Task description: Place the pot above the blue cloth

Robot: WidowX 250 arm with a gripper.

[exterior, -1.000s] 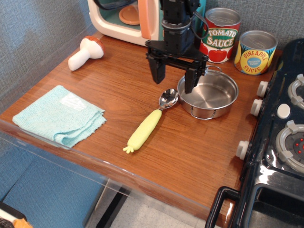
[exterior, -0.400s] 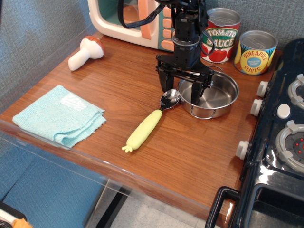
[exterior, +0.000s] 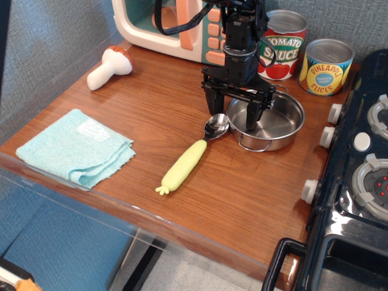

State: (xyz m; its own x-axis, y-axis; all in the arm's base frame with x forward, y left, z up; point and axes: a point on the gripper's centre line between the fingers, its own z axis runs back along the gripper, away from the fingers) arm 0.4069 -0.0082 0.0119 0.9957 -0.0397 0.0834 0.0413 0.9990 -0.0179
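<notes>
From the one camera looking down on the wooden counter, the black two-fingered gripper hangs straight down over the left rim of the small shiny stainless-steel pot. Its jaws are spread wide: one finger stands outside the pot's left wall, just above the spoon bowl, and the other reaches down inside the pot. The rim sits between the two fingers, but they are not pressed against it as far as I can see, so nothing is held.

The pot stands upright toward the right rear of the counter, with a thin wire loop handle showing at its front edge. Touching or nearly touching its left side lies a spoon with a chunky yellow-green handle, its metal bowl toward the pot and its handle pointing to the front left.

The light turquoise folded terry cloth, with a small white label patch on top, lies flat at the front left corner of the counter, well apart from the pot.

Behind the pot stand two labelled tins, a red tomato sauce can and a yellow pineapple slices can. A cream and orange toy microwave sits at the back, with a white toy mushroom with a brown cap lying to its left. A black toy stove borders the counter on the right.
</notes>
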